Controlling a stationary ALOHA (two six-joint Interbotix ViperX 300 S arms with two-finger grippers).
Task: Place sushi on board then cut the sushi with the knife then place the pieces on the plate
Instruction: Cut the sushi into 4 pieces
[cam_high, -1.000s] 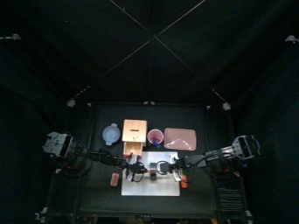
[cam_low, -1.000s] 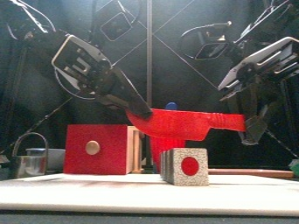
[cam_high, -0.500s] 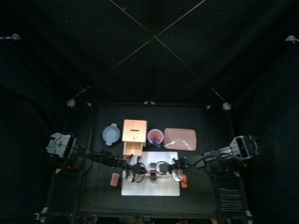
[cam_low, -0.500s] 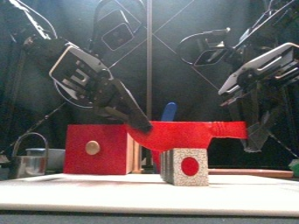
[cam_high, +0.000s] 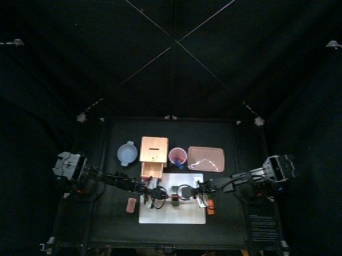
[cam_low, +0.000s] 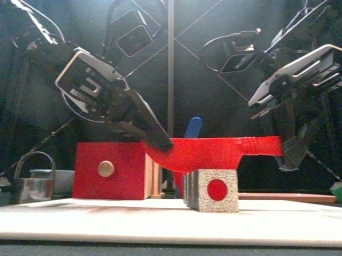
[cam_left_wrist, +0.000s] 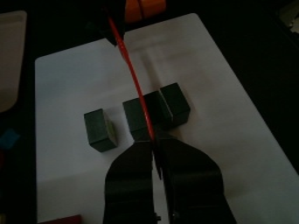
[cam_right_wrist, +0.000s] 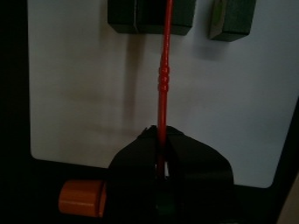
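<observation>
Top view: your flat white cutting board lies at the middle of the table's front edge, and the toy sushi roll of dark green blocks sits near the board's centre. The left gripper and right gripper face each other across the roll, the left one nearer it. The flat pink tray lies behind the board's back right corner, nearer your right arm.

Front view: the red plastic toy knife spans level from one gripper to the other, its long axis running left to right, directly over the roll. Its lower edge meets the roll's top (you cannot tell from here whether it has bitten in). The roll lies straight below the blade, so the move ahead looks like a downward press.

Left wrist view: the jaws are closed tight on one end of the knife. The blade lines up with a seam between two joined blocks, and one loose dark block stands just beside them on the board.

Right wrist view: these jaws are likewise clamped on the knife's other end and hold nothing else.
</observation>
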